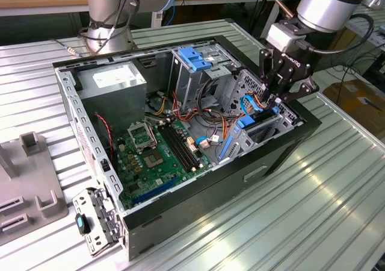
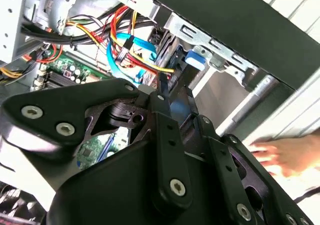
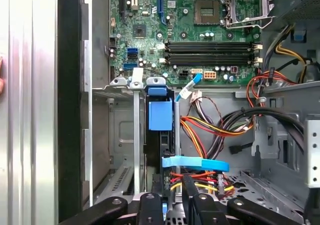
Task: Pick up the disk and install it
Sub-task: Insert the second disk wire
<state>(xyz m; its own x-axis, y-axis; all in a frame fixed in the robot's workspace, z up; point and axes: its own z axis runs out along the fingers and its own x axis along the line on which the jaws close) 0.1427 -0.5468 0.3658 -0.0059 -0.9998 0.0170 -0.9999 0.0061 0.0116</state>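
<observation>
- Lying on its side on the ribbed metal table [image 1: 337, 180], an open computer case [image 1: 198, 208] shows its green motherboard [image 1: 159, 156].
- Reaching down from the exterior view's right, the black gripper [image 1: 272, 96] hangs over the drive bay [image 1: 264, 123] at the case's corner.
- The disk [image 3: 161, 120] stands on edge in that bay, blue rails up.
- Whether the gripper's jaws clasp it I cannot tell.

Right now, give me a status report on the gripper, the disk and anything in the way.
Gripper down at the drive bay, jaws' state unclear. Disk with blue rails sits upright in the bay slot. Cables bunched close beside it.
</observation>
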